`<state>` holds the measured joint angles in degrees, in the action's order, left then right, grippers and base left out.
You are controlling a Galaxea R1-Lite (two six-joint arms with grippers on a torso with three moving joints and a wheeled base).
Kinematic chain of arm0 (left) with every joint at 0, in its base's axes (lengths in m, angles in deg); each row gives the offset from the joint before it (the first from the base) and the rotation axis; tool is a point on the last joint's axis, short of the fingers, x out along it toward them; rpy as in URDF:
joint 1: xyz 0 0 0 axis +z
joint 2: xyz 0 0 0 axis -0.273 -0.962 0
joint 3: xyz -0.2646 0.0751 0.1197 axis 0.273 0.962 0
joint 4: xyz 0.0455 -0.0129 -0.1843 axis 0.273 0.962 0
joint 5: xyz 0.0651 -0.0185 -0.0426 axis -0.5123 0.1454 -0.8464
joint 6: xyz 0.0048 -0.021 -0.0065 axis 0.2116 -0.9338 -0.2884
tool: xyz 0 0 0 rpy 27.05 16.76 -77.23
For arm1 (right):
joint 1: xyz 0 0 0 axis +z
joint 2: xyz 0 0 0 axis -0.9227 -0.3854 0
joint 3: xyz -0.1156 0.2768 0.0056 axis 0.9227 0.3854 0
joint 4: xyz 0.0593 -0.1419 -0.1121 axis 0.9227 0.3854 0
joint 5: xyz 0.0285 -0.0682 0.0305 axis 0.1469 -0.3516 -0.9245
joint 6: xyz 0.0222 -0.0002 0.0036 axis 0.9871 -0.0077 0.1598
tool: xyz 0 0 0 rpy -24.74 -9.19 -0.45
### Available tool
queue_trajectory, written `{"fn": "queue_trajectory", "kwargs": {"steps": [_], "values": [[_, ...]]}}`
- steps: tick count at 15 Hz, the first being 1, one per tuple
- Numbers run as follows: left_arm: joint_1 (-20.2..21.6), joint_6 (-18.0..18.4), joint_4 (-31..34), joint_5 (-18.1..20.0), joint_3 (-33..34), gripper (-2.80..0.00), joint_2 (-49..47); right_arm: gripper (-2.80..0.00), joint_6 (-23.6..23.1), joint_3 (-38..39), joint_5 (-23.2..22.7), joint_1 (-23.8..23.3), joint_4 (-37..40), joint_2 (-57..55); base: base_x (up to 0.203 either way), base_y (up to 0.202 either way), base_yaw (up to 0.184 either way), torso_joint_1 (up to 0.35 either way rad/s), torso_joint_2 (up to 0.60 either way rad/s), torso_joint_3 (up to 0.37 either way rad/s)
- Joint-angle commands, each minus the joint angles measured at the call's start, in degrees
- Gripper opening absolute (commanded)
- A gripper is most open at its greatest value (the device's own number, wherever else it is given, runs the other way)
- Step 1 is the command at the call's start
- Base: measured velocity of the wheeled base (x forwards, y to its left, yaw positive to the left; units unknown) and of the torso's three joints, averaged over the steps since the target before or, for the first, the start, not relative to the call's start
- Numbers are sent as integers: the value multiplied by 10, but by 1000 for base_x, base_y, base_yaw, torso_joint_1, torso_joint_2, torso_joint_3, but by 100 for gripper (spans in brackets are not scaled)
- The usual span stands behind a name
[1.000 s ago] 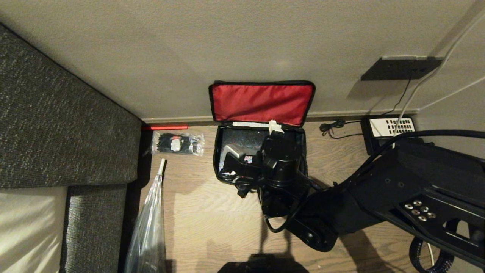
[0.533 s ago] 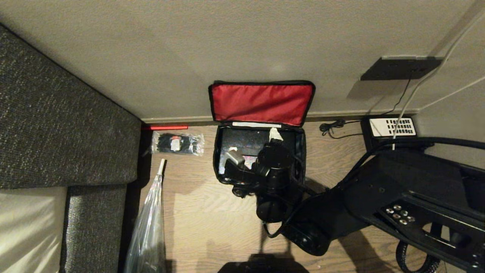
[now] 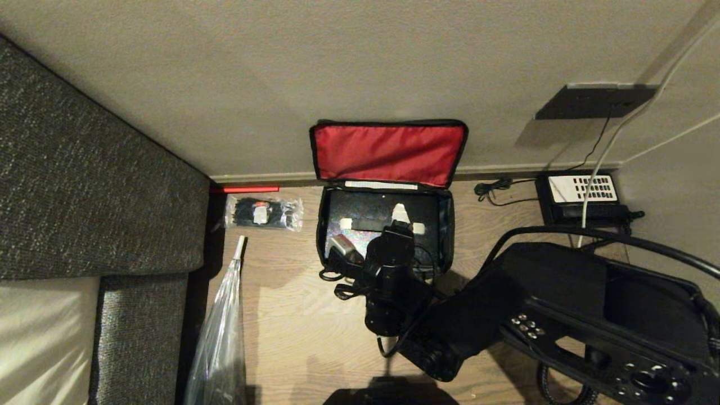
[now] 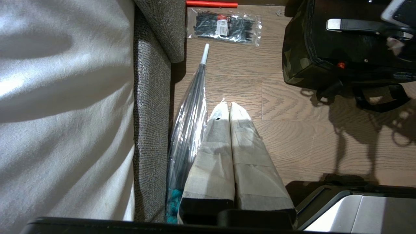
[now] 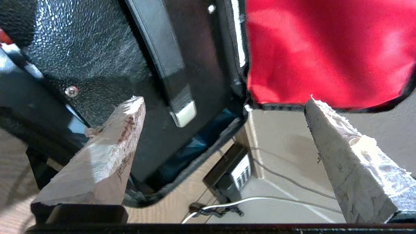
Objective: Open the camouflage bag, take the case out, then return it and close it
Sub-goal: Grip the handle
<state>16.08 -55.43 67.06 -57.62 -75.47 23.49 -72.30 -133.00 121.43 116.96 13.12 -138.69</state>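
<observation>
Floorboards of pale wood fill the lower middle of the head view, with my right arm reaching in from the lower right. My right end effector hangs at the centre of the frame over the open camouflage bag, its two taped fingers spread wide and holding nothing. My left end effector sits parked low over the floor at the left, fingers pressed together and empty, beside a folded clear umbrella along the grey sofa.

Inside the bag lies the case, black and flat, filling the compartment, with a carry handle on its face. Left of the bag, on the floor, rests a clear packet of black ties. Further up, the red-lined lid stands propped against the wall. At the upper right a black telephone sits by the skirting.
</observation>
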Motion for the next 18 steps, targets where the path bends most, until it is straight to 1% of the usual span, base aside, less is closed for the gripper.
{"fn": "queue_trajectory", "kwargs": {"steps": [1,4,8,10,14,15,18], "values": [[0,0,0,0,2,-280,0,0,-3,-11,2,-7,-21,-38,0,0,0,0,0,0],[0,0,0,0,2,-280,1,0,-9,-36,-8,-23,-66,-63,0,0,0,0,0,0],[0,0,0,0,2,-280,0,0,-33,-69,-34,-45,-76,-86,0,0,0,0,0,0],[0,0,0,0,2,-280,1,0,-64,-73,-43,-53,-96,-99,0,0,0,0,0,0],[0,0,0,0,2,-280,1,0,-84,-97,-72,-66,-113,-124,0,0,0,0,0,0],[0,0,0,0,2,-280,1,0,-86,-101,-74,-68,-115,-126,0,0,0,0,0,0],[0,0,0,0,2,-280,1,0,-88,-142,-75,-75,-120,-150,0,0,0,0,0,0]]}}
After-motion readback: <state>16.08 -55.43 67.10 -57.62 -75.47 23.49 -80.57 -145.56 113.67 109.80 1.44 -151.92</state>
